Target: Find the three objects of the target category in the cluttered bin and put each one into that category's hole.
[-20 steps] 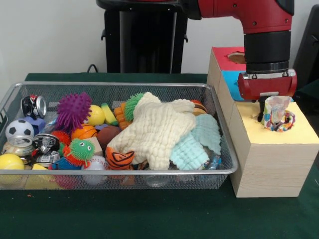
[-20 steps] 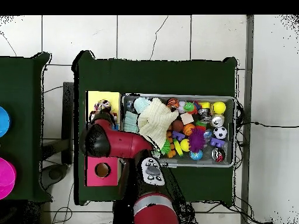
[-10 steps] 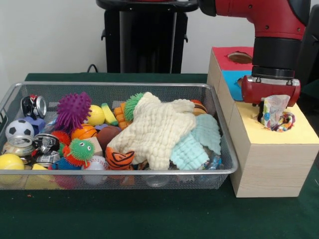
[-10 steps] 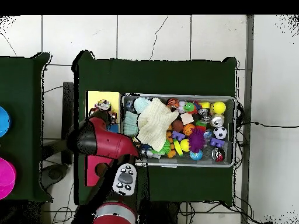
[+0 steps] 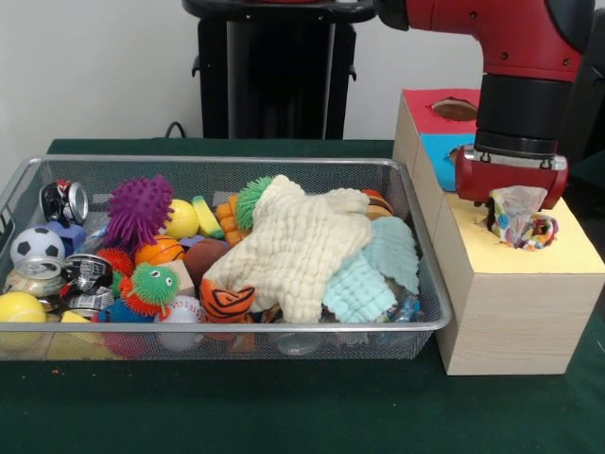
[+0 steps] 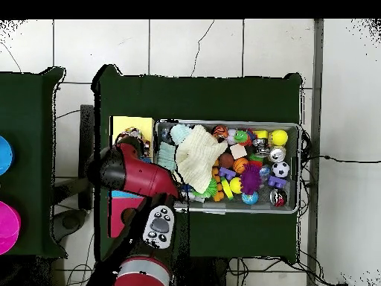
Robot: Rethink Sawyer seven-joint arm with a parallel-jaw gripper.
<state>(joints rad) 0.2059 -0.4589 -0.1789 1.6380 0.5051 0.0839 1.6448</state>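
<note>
One polka-dot cloth (image 5: 518, 219), thin white fabric printed with multicoloured spots, sits crumpled and half sunk in the round hole (image 5: 532, 235) of the yellow-topped box (image 5: 515, 293), right of frame in the front view. The gripper (image 5: 496, 203) stands directly behind it under the red wrist; whether it is apart or together cannot be told. The wire-mesh basket (image 5: 217, 326) at centre-left holds a cream waffle cloth (image 5: 298, 248), a mint-green waffle cloth (image 5: 373, 274) and a spiky purple ball (image 5: 139, 210). Dark green covers the worktop (image 5: 284, 407).
</note>
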